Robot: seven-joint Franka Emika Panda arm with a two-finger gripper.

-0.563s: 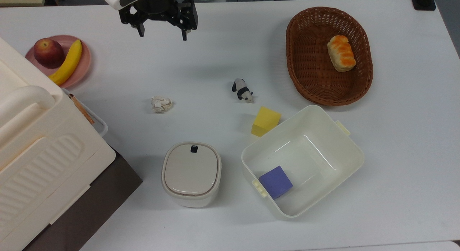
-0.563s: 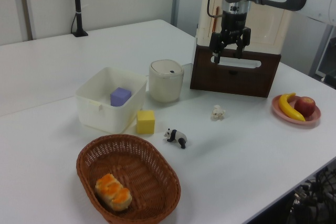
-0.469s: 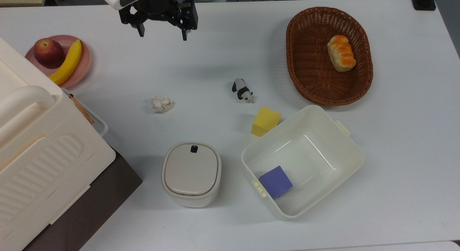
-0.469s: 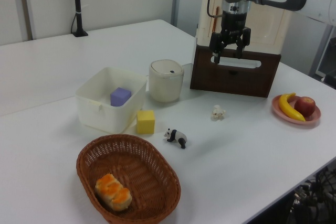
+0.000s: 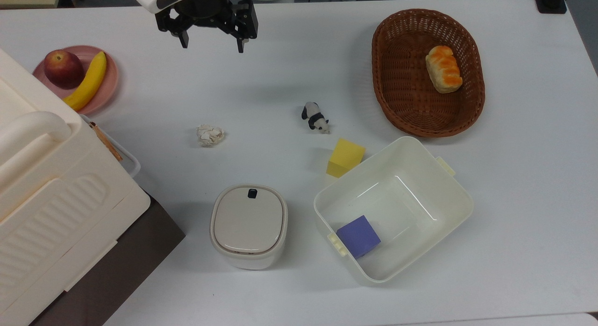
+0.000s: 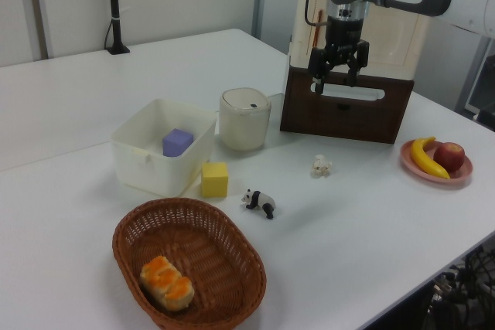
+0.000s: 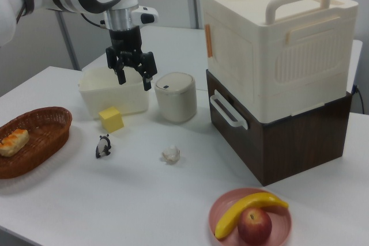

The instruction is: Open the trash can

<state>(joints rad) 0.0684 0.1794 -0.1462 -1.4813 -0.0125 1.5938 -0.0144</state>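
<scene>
The trash can point(image 5: 248, 227) sits shut at the lower centre of the top view, between the big box point(image 5: 51, 195) and the tub point(image 5: 448, 195). Our gripper point(image 5: 211, 40) hangs spread, empty, at the upper left, well apart. We could miss the small button point(image 5: 252, 193) and push the can sideways.

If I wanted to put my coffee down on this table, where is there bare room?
The widest bare stretch lies on the top view's right, beyond the wicker basket and the open tub. Another lies between the crumpled paper and the toy panda. It is crowded around the trash can, tub and yellow block.
</scene>
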